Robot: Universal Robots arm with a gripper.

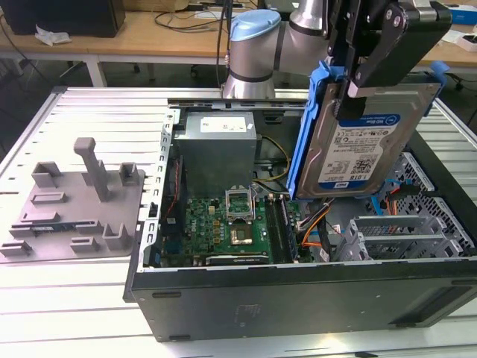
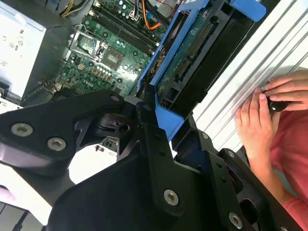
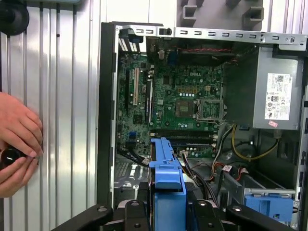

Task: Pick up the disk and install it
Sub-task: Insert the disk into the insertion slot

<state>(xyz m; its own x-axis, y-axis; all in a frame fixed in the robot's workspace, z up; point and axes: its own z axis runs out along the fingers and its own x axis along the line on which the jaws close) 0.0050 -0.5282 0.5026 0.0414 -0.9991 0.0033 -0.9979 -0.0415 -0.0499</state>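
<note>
Well off toward the exterior view's left from the claw (image 1: 350, 93), a grey tray (image 1: 74, 198) lies on the tabletop (image 1: 74, 328). Directly beneath the claw sits the open computer case (image 1: 298, 298). The claw pinches the disk (image 1: 373, 149) by its upper end, above the case. Lowered askew, the disk's bottom corner could snag the orange cables (image 1: 319, 218). It hangs on edge, with its long axis running down from the claw and its label facing outward.
</note>
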